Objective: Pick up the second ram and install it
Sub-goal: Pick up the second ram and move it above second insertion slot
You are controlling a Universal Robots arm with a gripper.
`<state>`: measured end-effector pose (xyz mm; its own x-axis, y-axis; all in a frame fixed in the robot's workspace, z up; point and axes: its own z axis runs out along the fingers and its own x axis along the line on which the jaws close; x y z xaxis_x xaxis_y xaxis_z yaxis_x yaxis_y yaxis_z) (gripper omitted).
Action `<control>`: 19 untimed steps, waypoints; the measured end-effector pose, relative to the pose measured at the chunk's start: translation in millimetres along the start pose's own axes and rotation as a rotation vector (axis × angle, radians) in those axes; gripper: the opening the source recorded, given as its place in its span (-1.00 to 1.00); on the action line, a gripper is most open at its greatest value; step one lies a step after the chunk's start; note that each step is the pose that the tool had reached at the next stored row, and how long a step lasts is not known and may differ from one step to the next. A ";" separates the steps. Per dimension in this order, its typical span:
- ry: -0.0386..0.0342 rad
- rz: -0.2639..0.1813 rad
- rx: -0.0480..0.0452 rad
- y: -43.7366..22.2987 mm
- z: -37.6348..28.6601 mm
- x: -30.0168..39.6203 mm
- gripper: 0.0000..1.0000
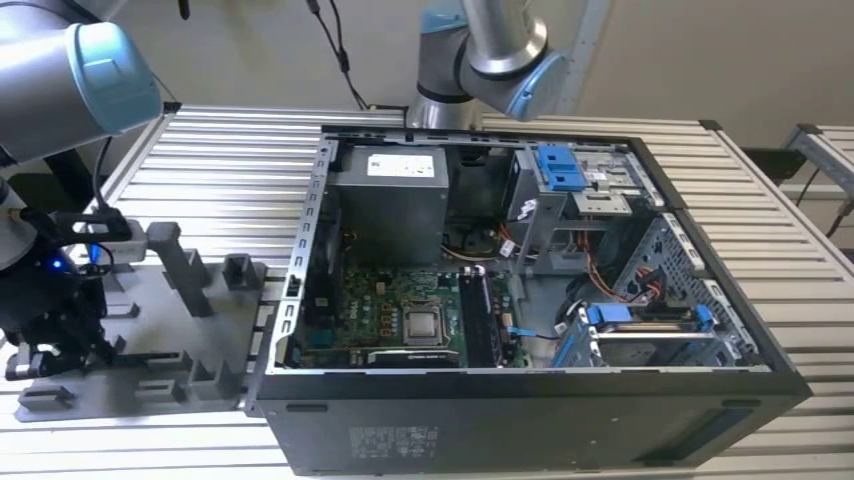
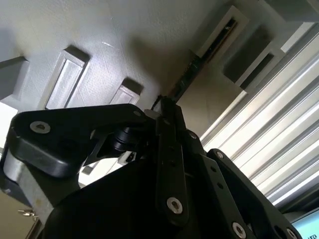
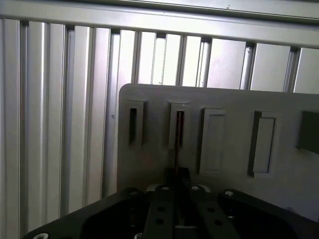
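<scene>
The second ram [image 3: 177, 149] shows edge-on as a thin dark strip. It runs from a slotted block of the grey fixture plate [image 3: 234, 104] back into my gripper [image 3: 177, 175]. In the second wrist view the same thin ram [image 2: 192, 74] leads from the black fingertips [image 2: 167, 107] toward a slotted holder. The fingers look pressed together on its edge. In the exterior view my gripper [image 1: 54, 345] hangs low over the fixture plate [image 1: 147, 370] at that view's left, well apart from the open computer case [image 1: 534, 260].
The case lies open with the motherboard [image 1: 387, 320], the processor [image 1: 424, 325] and long memory slots [image 1: 478, 315] beside it. Grey posts [image 1: 174, 265] rise from the fixture plate near my gripper. A second arm [image 1: 487, 50] stands behind the case. Everything rests on a slatted aluminium table [image 1: 240, 150].
</scene>
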<state>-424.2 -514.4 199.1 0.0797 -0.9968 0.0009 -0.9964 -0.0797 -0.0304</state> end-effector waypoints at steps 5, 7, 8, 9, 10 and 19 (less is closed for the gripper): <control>0.0000 -0.001 0.0000 0.0 0.0 0.0 -0.73; 0.0000 -0.002 0.0000 0.0 0.0 0.0 -0.73; 0.0000 -0.002 0.0000 0.0 0.0 0.0 -0.73; 0.0000 -0.002 0.0000 0.0 0.0 0.0 -0.73; 0.0000 -0.002 -0.0001 0.0 0.0 0.0 -0.73; -0.0001 -0.003 0.0000 -0.1 -2.8 0.0 -0.73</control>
<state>-424.2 -514.4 201.9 0.0830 -0.9965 0.0009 -0.9961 -0.0830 -0.0304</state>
